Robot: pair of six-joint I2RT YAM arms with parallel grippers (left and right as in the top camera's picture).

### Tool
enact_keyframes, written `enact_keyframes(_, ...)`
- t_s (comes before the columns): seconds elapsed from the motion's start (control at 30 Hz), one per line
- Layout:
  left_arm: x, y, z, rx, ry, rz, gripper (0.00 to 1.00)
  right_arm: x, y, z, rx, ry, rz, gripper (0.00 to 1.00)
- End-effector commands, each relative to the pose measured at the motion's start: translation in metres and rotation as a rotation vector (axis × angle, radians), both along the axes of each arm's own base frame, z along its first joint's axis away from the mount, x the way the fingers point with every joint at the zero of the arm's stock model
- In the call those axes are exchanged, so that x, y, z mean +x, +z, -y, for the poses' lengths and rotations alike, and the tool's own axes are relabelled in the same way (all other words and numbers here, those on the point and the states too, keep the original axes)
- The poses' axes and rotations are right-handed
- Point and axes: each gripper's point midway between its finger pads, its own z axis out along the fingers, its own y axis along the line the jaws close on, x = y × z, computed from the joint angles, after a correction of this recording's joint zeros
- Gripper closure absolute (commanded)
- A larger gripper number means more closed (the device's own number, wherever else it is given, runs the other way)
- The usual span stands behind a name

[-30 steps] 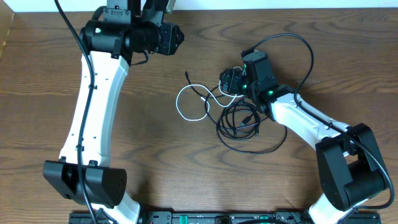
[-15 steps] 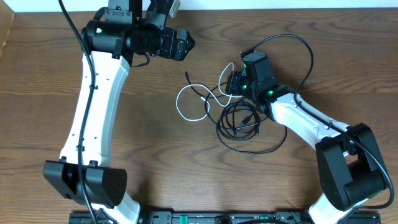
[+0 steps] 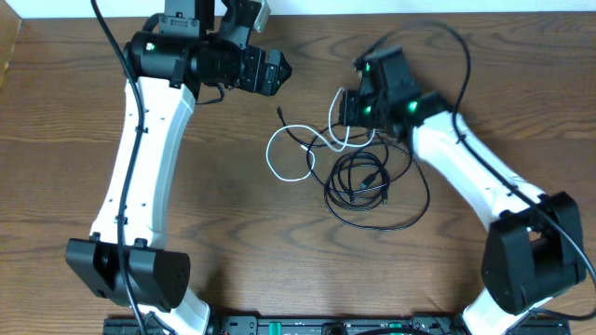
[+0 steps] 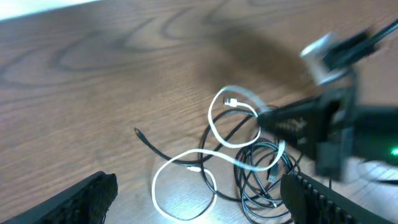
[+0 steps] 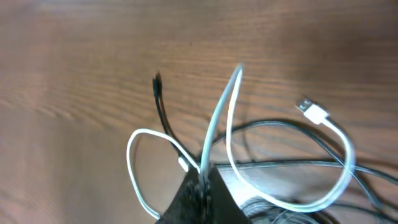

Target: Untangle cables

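A white cable (image 3: 288, 154) lies in loops at the table's middle, crossing a coil of thin black cables (image 3: 358, 182). My right gripper (image 3: 344, 109) is shut on a strand of the white cable (image 5: 221, 112) and holds it lifted off the wood. Its white plug (image 5: 309, 109) lies to the right. A black plug end (image 5: 158, 83) points toward the far edge. My left gripper (image 3: 279, 70) hovers open at the far left of the tangle and holds nothing. In its view its fingers (image 4: 87, 198) frame the white loops (image 4: 234, 117) and the black coil (image 4: 264, 183).
The right arm's own thick black wire (image 3: 458, 58) arcs over the far right of the table. The table's far edge (image 3: 307, 16) runs just behind both grippers, and its left edge (image 3: 9, 56) is at the far left.
My right gripper shut on the white cable and moved toward the far edge, lifting the strand. My left gripper opened and shifted slightly right.
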Motion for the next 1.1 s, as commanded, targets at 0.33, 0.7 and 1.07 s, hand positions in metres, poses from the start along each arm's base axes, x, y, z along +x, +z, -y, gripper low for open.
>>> enact_keyframes(0.33, -0.012, -0.022, -0.002, 0.025, -0.036, -0.038, 0.11, 0.007, 0.195, 0.08, -0.162, -0.034, 0.319, 0.99)
enact_keyframes(0.7, -0.014, -0.023, -0.002, 0.025, -0.036, -0.047, 0.11, -0.006, 0.272, 0.158, -0.208, -0.168, 0.425, 0.99)
enact_keyframes(1.07, -0.014, -0.023, -0.002, 0.025, -0.036, -0.047, 0.11, -0.041, 0.35, 0.243, -0.243, -0.382, 0.561, 0.99)
